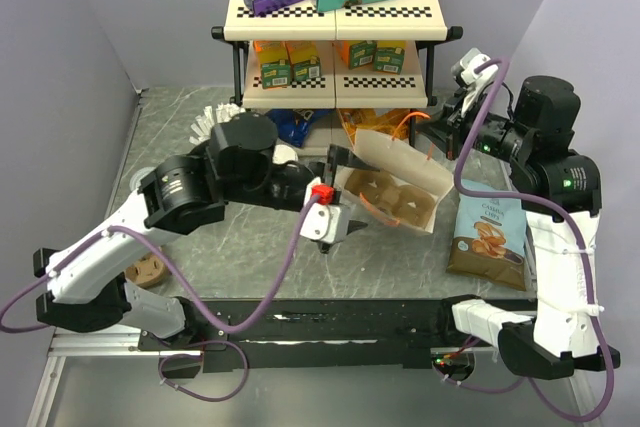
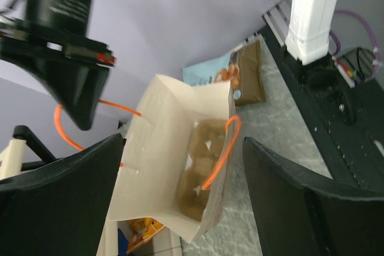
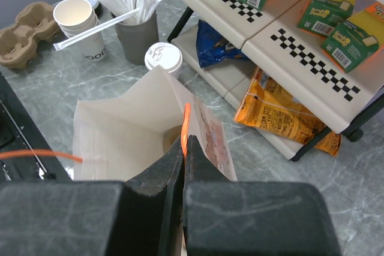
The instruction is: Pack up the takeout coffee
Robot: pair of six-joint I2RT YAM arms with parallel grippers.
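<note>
In the right wrist view the small white paper cup with a cream inside and rolled rim [image 3: 75,19] stands upright on the grey marbled table [image 3: 48,100], between a spare brown pulp carrier [image 3: 24,28] and a dark grey cup of white straws [image 3: 137,35], and a wrapped straw leans across its side; it may top a short stack, though that is hard to tell. Another cup, with a round white plastic lid [image 3: 163,56] on, sits near it, just behind the white paper bag [image 3: 126,130]. The right gripper [image 3: 183,172] is pressed together, pinching the bag's orange cord handle [image 3: 185,125]. In the left wrist view the left gripper [image 2: 180,202] is spread wide with nothing between its fingers, and it looks into the bag's mouth at a brown pulp cup tray [image 2: 201,169] inside. From the overhead camera the cup cannot be made out, since the left arm covers that stretch of table; the left gripper hangs at the mouth of the bag, well apart from the straws. The cup looks empty, so probably very light, with a thin wall that would buckle under a hard squeeze. A gentle hold around mid-wall, just below the stiffer rim, seems safest, watching that any nested cups beneath do not lift with it
</note>
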